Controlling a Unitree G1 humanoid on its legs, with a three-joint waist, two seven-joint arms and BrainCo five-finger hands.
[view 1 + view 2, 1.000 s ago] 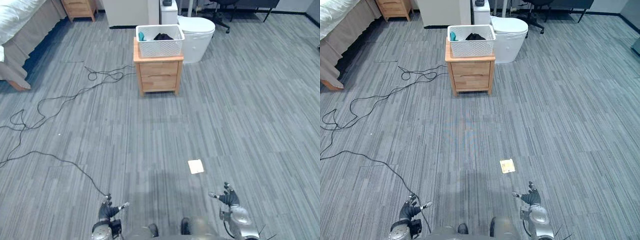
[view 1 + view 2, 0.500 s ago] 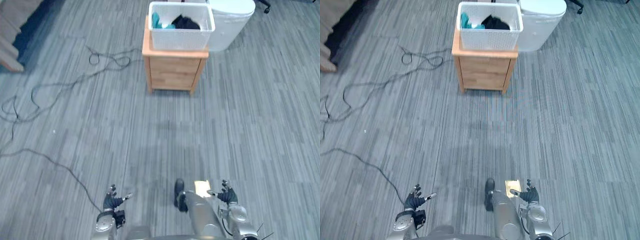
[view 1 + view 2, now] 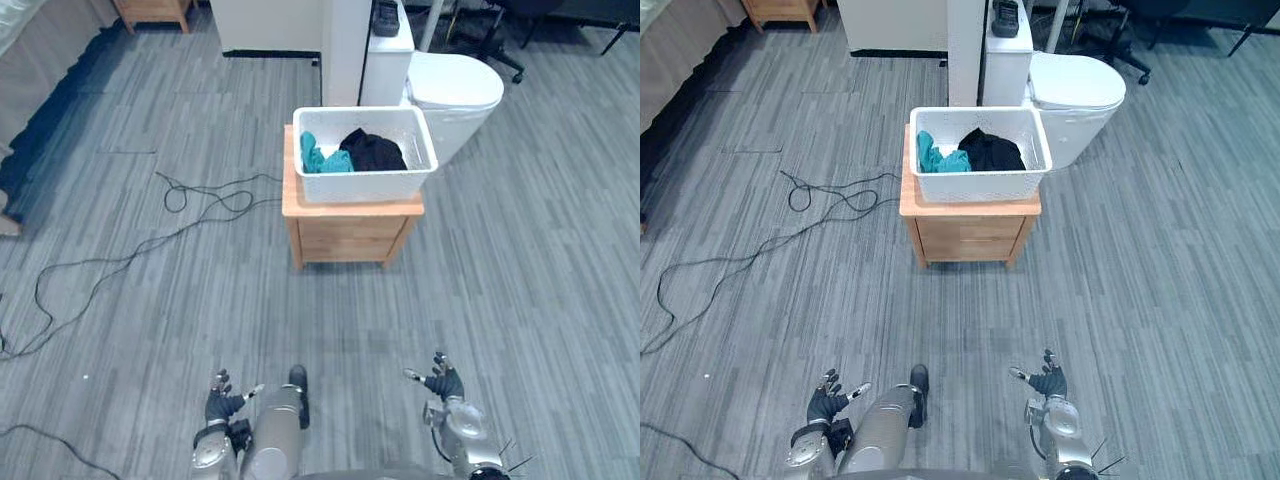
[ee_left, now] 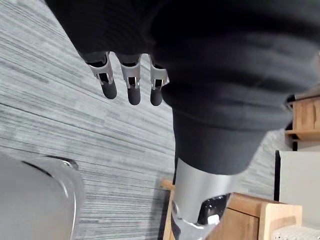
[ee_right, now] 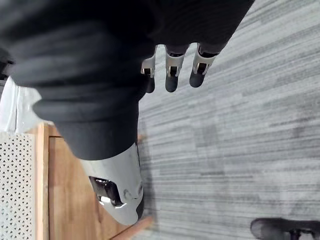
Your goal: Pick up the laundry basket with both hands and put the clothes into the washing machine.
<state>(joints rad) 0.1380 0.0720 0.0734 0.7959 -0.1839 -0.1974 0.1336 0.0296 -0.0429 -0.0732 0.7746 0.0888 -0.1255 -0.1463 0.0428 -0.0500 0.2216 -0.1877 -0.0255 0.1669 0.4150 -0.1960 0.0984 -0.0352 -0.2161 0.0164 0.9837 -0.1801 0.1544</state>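
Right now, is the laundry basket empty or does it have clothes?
Not empty: a teal garment and a black garment lie inside the laundry basket.

A wooden nightstand (image 3: pixel 350 235) stood on the grey plank floor (image 3: pixel 520 300). A bed (image 3: pixel 40 70) lay far left, an office chair (image 3: pixel 493 30) far right.

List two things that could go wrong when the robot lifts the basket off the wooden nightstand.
1. The basket nearly covers the top of the nightstand; a bump on approach could shove it off.
2. The left robot hand and right robot hand are open, far off; an uneven grip might tip out the teal cloth and black cloth.
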